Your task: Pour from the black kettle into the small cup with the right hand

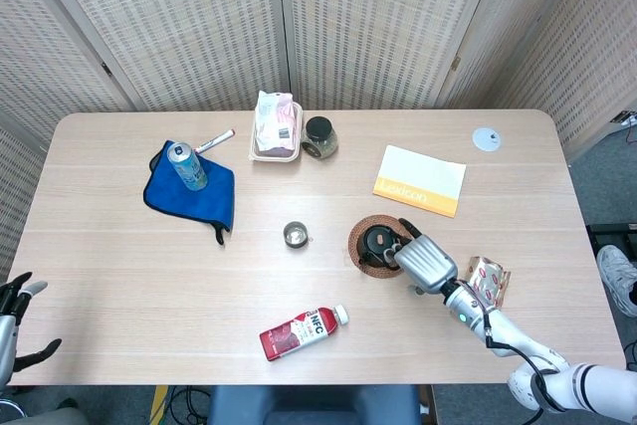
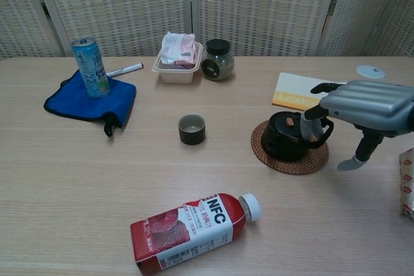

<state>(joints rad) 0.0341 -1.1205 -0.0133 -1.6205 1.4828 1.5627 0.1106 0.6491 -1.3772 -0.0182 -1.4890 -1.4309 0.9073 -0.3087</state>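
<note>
The black kettle (image 2: 284, 137) stands on a round woven coaster (image 2: 292, 163) right of the table's middle, its handle toward the right. My right hand (image 2: 365, 105) hovers at that handle side. Its fingers (image 2: 310, 127) curl down against the handle while the thumb hangs apart, so nothing is gripped. In the head view the right hand (image 1: 426, 261) covers the right edge of the kettle (image 1: 376, 242). The small dark cup (image 2: 192, 128) stands upright to the kettle's left, also seen as cup (image 1: 295, 235). My left hand (image 1: 15, 318) hangs off the table's near left corner, fingers spread.
An NFC juice bottle (image 2: 191, 229) lies on its side near the front. A yellow booklet (image 2: 304, 98) lies behind the kettle, a red packet (image 2: 407, 182) at the right edge. Can (image 2: 90, 68) on blue cloth, pen, tissue tray and jar (image 2: 217, 59) stand at the back.
</note>
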